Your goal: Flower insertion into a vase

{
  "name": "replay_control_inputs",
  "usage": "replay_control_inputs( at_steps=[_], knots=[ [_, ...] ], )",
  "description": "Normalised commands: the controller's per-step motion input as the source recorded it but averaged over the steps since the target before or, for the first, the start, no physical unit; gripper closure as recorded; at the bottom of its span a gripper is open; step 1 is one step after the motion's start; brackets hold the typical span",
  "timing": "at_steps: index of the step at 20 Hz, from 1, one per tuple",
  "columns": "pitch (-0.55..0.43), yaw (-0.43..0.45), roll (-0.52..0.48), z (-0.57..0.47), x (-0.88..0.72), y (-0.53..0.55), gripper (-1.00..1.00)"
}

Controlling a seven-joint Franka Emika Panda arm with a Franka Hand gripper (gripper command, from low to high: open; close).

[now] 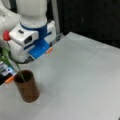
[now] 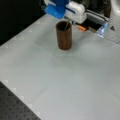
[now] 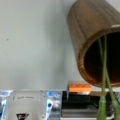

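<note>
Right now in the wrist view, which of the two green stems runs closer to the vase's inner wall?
The left stem, nearest the vase wall; the right stem angles away bottom-right. The gripper sits beside the rim.

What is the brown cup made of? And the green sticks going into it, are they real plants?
The vase looks like wood with a smooth finish: fine lengthwise grain lines show in the wrist view, though it may be a wood-look coating. The flower stems look like plastic: even green, glossy, thickening into sleeves near the bottom. Probably artificial, but that isn't certain.
</note>
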Motion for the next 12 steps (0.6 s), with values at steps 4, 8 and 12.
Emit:
replay_control_inputs(
  at_steps=[4,8,12],
  knots=[
    [-0.251,0.037,0.067,-0.04,0.13,0.50,-1.00],
    [-0.218,-0.055,0.073,-0.05,0.18,0.49,-1.00],
    [-0.157,-0.172,0.082,-0.07,0.21,0.36,-1.00]
  ],
)
